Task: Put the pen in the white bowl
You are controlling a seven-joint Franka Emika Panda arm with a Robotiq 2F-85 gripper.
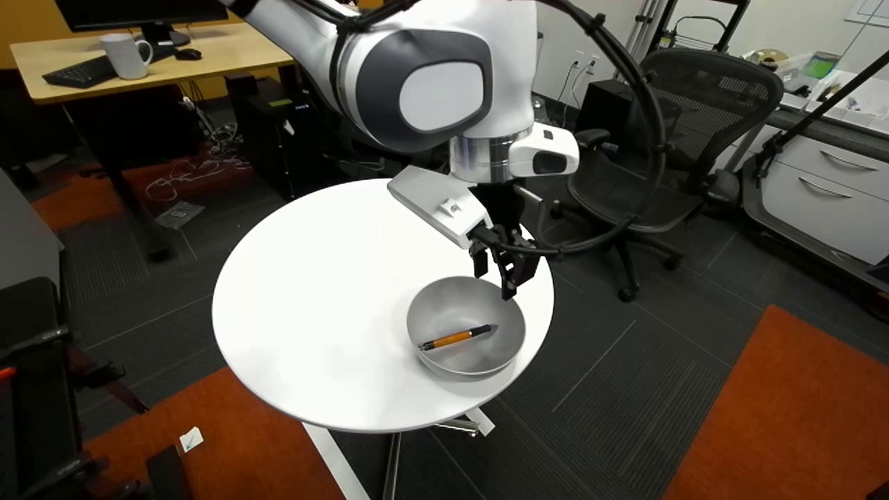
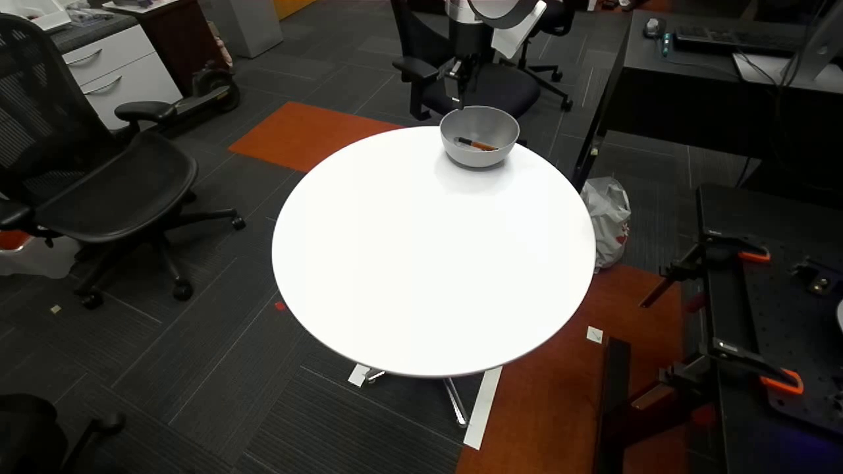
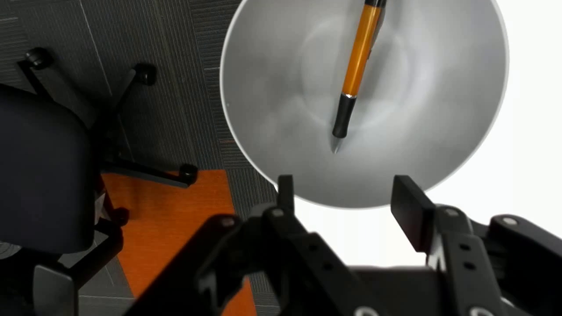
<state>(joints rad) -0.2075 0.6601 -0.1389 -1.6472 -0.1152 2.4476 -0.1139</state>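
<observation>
The pen [image 1: 453, 338], orange with black and silver ends, lies in the hollow of the light-grey white bowl [image 1: 441, 305], which stands upright near the edge of the round table. Both also show in an exterior view, the pen [image 2: 484, 146] and the bowl [image 2: 475, 158]. In the wrist view the pen [image 3: 357, 57] lies slantwise inside the bowl [image 3: 268, 87]; the pen's upper end is cut off by the frame. My gripper [image 1: 494, 279] is open and empty, above the bowl's rim and apart from the pen. In the wrist view its fingers [image 3: 342, 188] are spread wide.
The round white table [image 1: 312, 298] holds the bowl close to its edge. A black office chair [image 1: 667, 139] stands beyond the table. A desk [image 1: 236, 48] with a mug [image 1: 127, 57] is at the back. A black bench with clamps [image 2: 757, 316] stands beside the table.
</observation>
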